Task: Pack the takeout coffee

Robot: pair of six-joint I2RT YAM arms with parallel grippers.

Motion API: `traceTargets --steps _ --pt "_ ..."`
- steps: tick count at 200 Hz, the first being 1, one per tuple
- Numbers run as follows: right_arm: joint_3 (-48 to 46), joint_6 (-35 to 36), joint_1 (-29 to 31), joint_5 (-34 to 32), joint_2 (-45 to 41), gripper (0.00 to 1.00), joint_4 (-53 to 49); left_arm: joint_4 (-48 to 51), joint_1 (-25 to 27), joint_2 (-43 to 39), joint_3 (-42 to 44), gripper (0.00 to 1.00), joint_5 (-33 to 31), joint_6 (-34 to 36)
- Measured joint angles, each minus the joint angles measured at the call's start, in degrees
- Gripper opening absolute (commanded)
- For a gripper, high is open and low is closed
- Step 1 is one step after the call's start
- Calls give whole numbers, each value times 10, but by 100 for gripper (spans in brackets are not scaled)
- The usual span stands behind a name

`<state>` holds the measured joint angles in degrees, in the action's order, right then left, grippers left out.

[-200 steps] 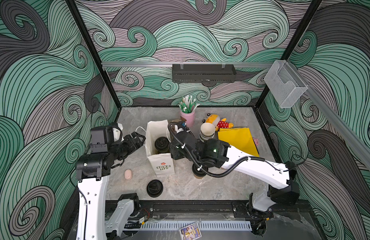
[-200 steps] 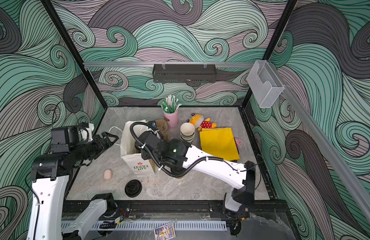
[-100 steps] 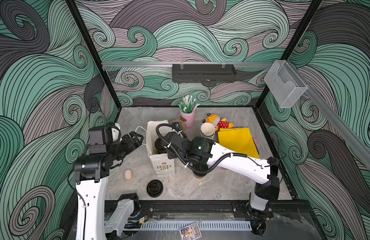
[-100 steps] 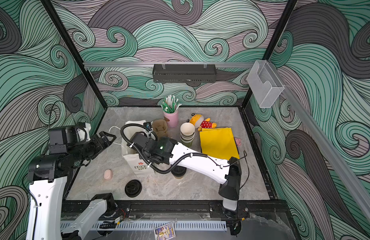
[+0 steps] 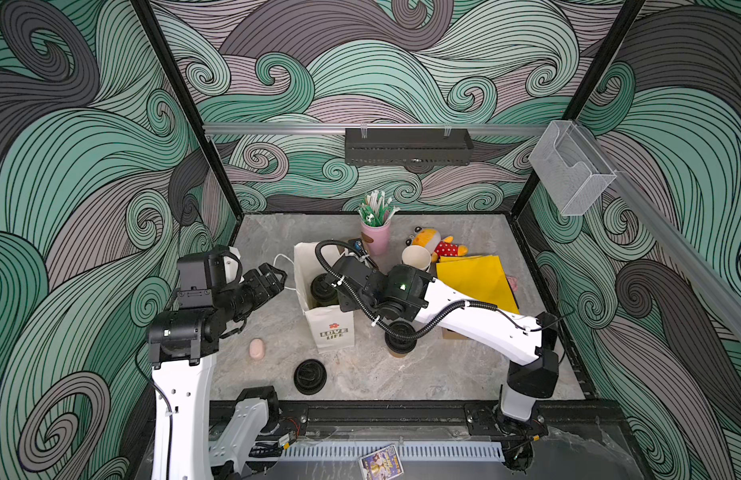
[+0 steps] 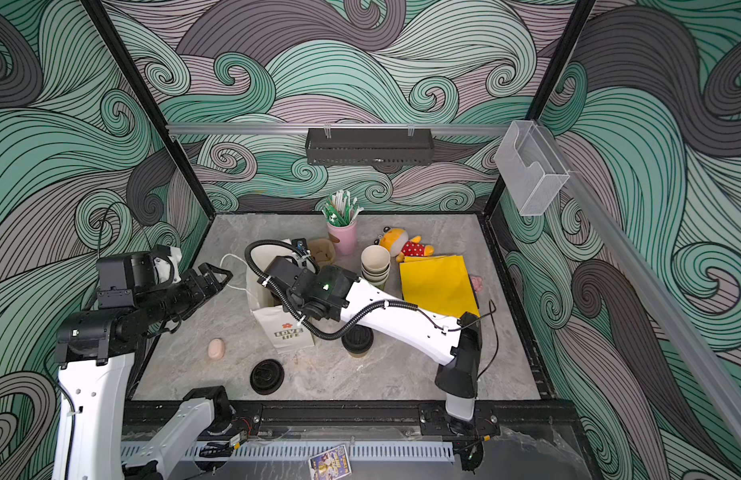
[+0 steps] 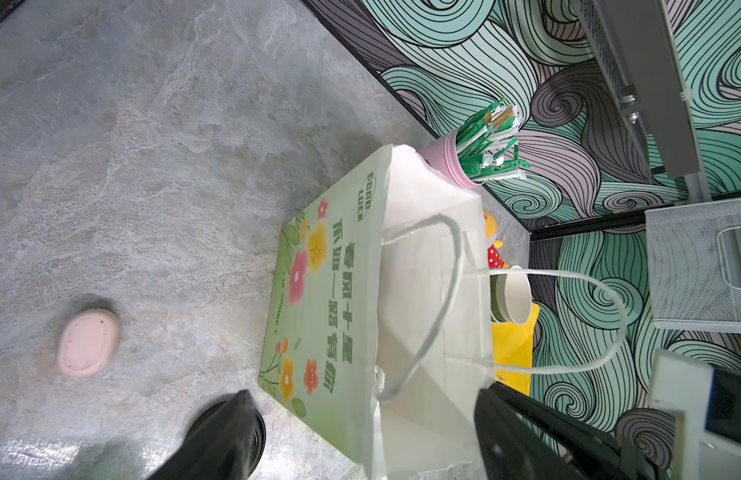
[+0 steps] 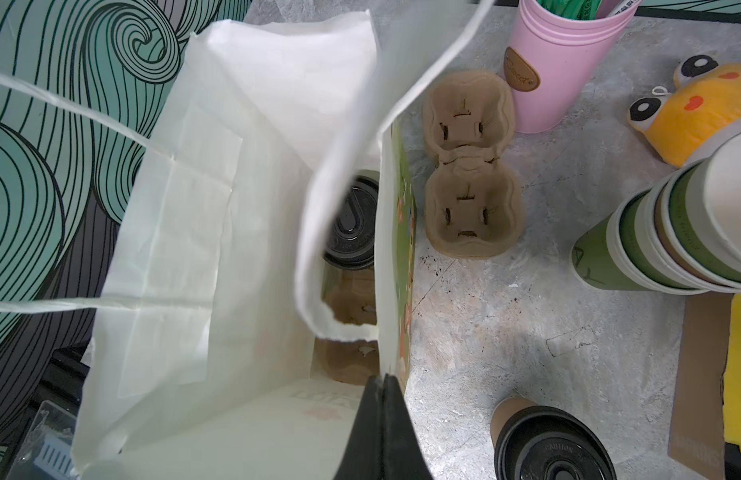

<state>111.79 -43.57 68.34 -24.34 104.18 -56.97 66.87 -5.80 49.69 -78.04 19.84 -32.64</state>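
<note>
Two black-lidded cups, bagged cup (image 8: pixel 350 224), brown cup (image 8: pixel 511 416) beside bag (image 8: pixel 186 232)

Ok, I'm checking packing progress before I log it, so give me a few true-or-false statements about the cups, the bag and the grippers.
1. A lidded cup already sits inside the paper bag. True.
2. The brown cup lies tipped over. False: it stands upright, lidded, outside the bag.
3. The left gripper is open. True.
4. The right gripper is open above the brown cup. False: it is shut on the bag's rim.
5. The cardboard carrier by the pink cup holds two cups. False: it is empty.
</note>
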Motion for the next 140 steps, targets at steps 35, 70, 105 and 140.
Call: traceTargets --steps 35,70,105,140 --pt "-14 23 -14 35 -14 0 1 -5 0 2 0 89 40 -5" --pt "-54 47 -40 69 -54 0 -9 -16 0 5 12 89 86 -13" --pt "-66 68 -53 87 -75 0 -24 -17 0 12 17 88 109 -15" --pt "-66 92 -56 101 -76 0 -30 -17 0 15 22 88 135 -16"
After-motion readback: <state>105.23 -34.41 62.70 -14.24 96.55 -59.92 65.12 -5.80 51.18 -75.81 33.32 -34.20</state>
